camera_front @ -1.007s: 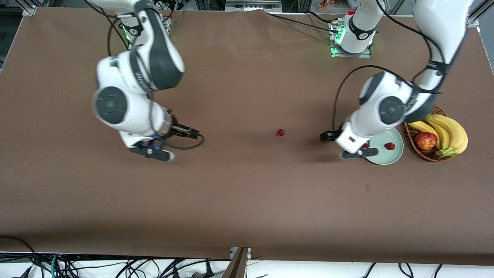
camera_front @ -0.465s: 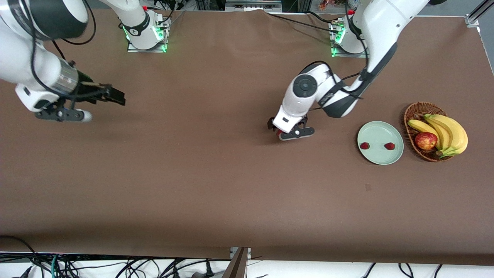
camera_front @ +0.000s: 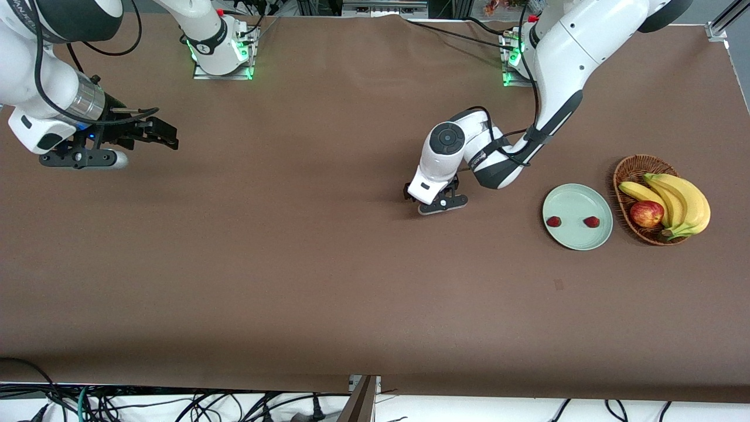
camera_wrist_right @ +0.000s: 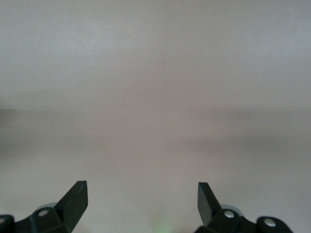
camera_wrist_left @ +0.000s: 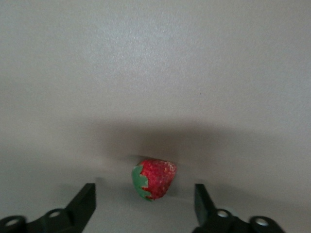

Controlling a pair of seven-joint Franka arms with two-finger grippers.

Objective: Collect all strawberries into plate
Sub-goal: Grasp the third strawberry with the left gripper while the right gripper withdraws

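One strawberry (camera_wrist_left: 153, 178), red with a green leafy top, lies on the table between the fingers of my left gripper (camera_wrist_left: 144, 188), with a gap on each side. In the front view that left gripper (camera_front: 432, 198) is low over the middle of the table and hides this berry. The other two strawberries (camera_front: 553, 221) (camera_front: 592, 221) lie on the pale green plate (camera_front: 575, 200) toward the left arm's end. My right gripper (camera_front: 169, 136) hangs open over bare table at the right arm's end, and nothing sits between its fingers (camera_wrist_right: 77, 194).
A wicker basket (camera_front: 626, 170) holding bananas (camera_front: 682, 199) and a red-yellow apple (camera_front: 646, 213) stands beside the plate, at the table's end. The brown table (camera_front: 328, 269) stretches wide between the two arms.
My left gripper left the plate, crossed to the middle strawberry and settled low around it. The right arm drew back toward its own end of the table.
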